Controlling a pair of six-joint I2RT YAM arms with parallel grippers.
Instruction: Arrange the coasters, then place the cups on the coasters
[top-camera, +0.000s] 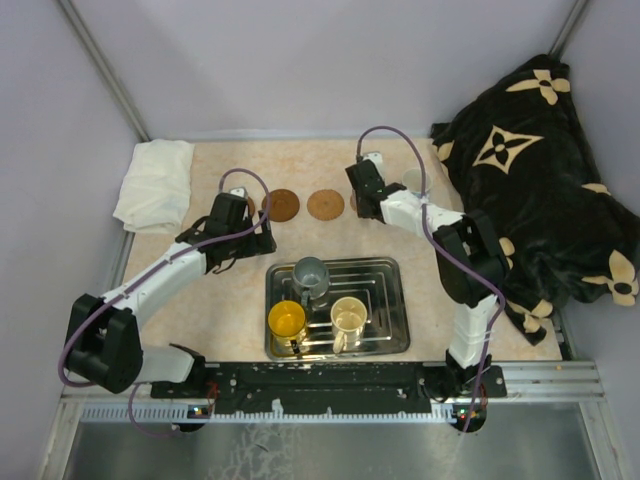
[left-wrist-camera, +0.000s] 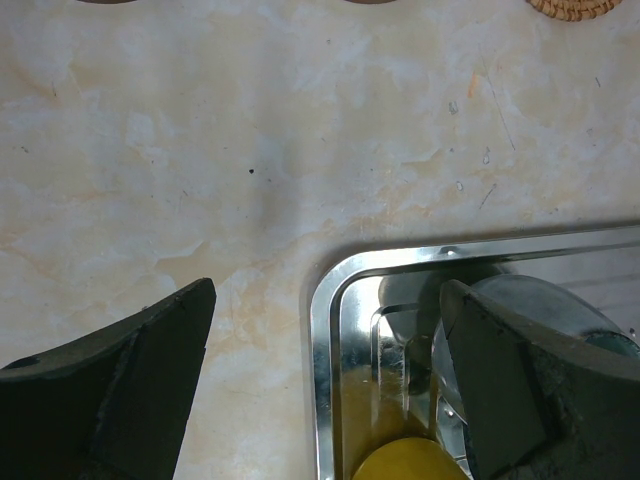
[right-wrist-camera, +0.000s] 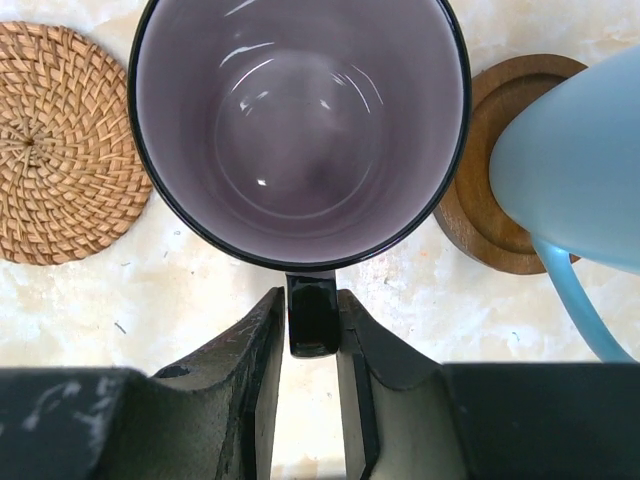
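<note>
Black patterned fabric (top-camera: 540, 170) lay heaped along the table's right side, close beside the right arm, and a white cloth (top-camera: 155, 185) lay far left. We found the metal tray (top-camera: 385, 290) holding the grey cup (top-camera: 311, 272), orange-yellow cup (top-camera: 287, 320) and cream cup (top-camera: 349, 316). The right gripper (right-wrist-camera: 312, 310) clasped the handle of the purple cup (right-wrist-camera: 300, 130), which stood between a woven coaster (right-wrist-camera: 60, 160) and the light blue cup (right-wrist-camera: 580, 170) on its wooden coaster (right-wrist-camera: 480, 220). The left gripper (left-wrist-camera: 320, 380) hung released, jaws wide, over the tray's corner.

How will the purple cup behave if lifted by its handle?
The purple cup looks glossy and rigid, so probably slick and breakable. The right gripper pinches only its handle, so it may tilt or swing. It's empty, so likely light.
</note>
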